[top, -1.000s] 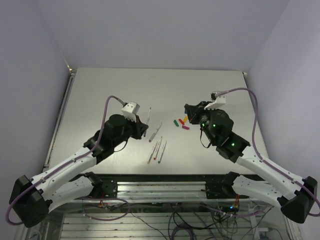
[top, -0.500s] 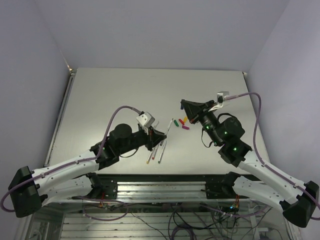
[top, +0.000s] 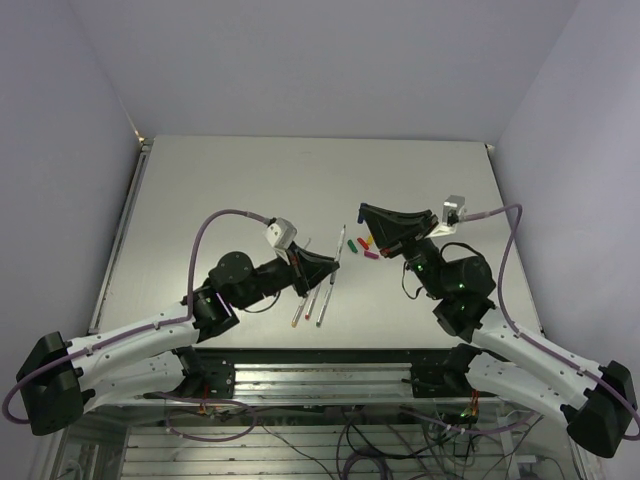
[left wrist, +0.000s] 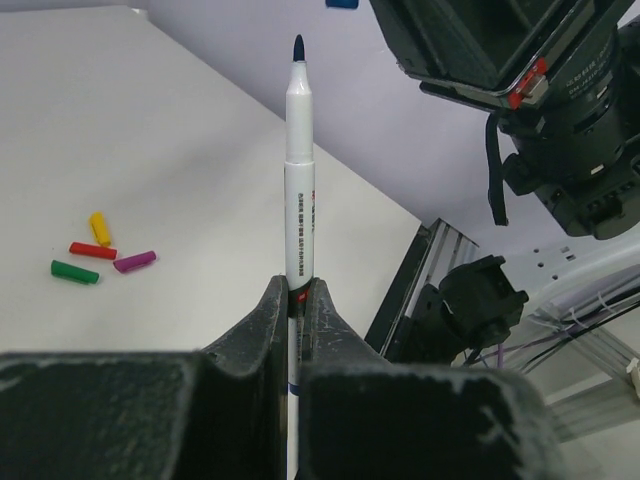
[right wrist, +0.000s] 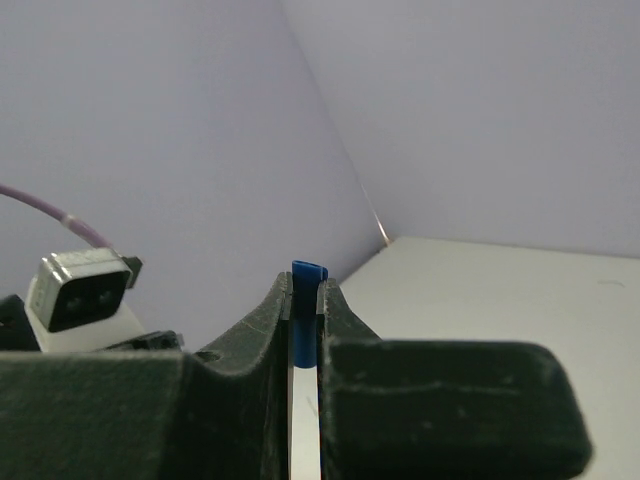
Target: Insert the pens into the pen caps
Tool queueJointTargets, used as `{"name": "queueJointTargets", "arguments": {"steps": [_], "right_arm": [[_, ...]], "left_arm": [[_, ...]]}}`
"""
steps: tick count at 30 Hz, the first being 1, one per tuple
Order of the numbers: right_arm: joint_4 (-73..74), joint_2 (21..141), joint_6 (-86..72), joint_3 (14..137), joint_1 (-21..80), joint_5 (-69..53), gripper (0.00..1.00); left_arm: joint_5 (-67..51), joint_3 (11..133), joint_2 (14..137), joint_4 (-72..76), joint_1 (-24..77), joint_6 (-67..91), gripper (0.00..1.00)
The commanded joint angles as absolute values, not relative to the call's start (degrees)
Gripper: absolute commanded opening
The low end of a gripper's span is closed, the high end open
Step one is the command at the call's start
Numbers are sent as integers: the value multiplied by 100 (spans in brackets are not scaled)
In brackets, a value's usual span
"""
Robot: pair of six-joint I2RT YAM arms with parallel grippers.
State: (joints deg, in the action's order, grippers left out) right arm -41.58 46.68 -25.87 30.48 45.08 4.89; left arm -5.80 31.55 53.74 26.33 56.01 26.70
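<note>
My left gripper [left wrist: 297, 290] is shut on a white pen [left wrist: 299, 170] with a dark blue tip and holds it off the table, tip pointing away. In the top view this gripper [top: 333, 262] sits at the table's middle with the pen [top: 340, 243] slanting towards the right gripper [top: 364, 212]. My right gripper [right wrist: 307, 285] is shut on the blue cap [right wrist: 308, 315], open end outward. The blue cap [left wrist: 341, 3] shows just beyond the pen tip. Green [left wrist: 75, 271], red [left wrist: 92, 250], yellow [left wrist: 98, 228] and magenta [left wrist: 135, 262] caps lie together on the table.
Other pens [top: 309, 301] lie side by side on the table near the front edge, under the left arm. The loose caps [top: 364, 246] lie between the two grippers. The metal frame rail [top: 330, 365] runs along the front edge.
The left gripper has lifted the pen and swung it right, towards the right gripper. The right gripper has tilted up and turned its cap towards the pen tip.
</note>
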Motion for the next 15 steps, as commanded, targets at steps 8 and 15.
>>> {"name": "queueJointTargets", "arguments": {"steps": [8,15], "right_arm": [[-5583,5006,-2924,3003,4518,163,0],[-5715,5203,-3029,3002,4514,11,0]], "left_arm": [[-753,3241,5420,3085,5717,2777,7],[-769,3272,5435,3131,5775,2771,7]]}}
